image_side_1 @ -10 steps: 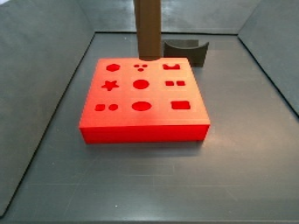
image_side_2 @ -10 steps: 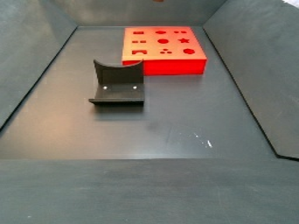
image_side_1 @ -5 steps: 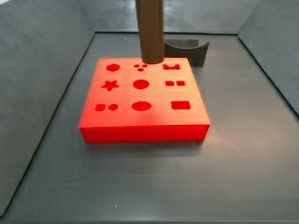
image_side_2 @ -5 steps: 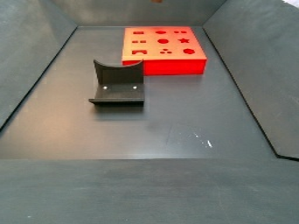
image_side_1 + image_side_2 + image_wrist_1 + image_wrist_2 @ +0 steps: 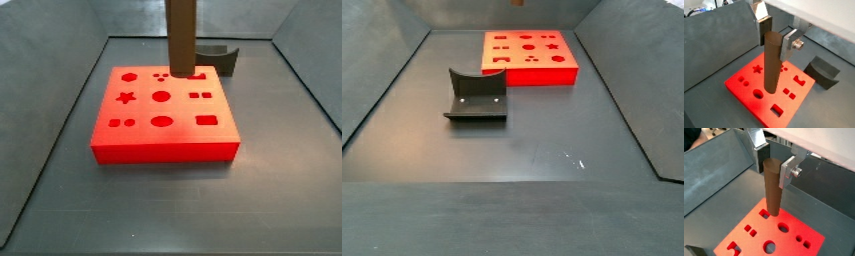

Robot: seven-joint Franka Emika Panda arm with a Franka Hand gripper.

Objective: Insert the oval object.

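Observation:
My gripper (image 5: 775, 40) is shut on the top of the oval object (image 5: 772, 65), a long plain brown peg that hangs upright. Both wrist views show this grip (image 5: 774, 168), with the peg (image 5: 773, 193) between the silver fingers. The peg's lower end hangs over the red block (image 5: 761, 102), which has shaped holes (image 5: 791, 248). In a side view the peg (image 5: 181, 35) comes down from above the frame, over the back row of the block (image 5: 181, 108); the gripper is out of that view. I cannot tell if the peg touches the block (image 5: 529, 72).
The dark fixture (image 5: 218, 55) stands on the grey floor just behind the red block; it also shows in a side view (image 5: 476, 95) and in both wrist views (image 5: 824, 72) (image 5: 694, 250). Sloping grey walls surround the floor.
The peg has shifted a little to the right in the side view, and its lower end now sits lower, over the block's back row. The block and fixture have not moved.

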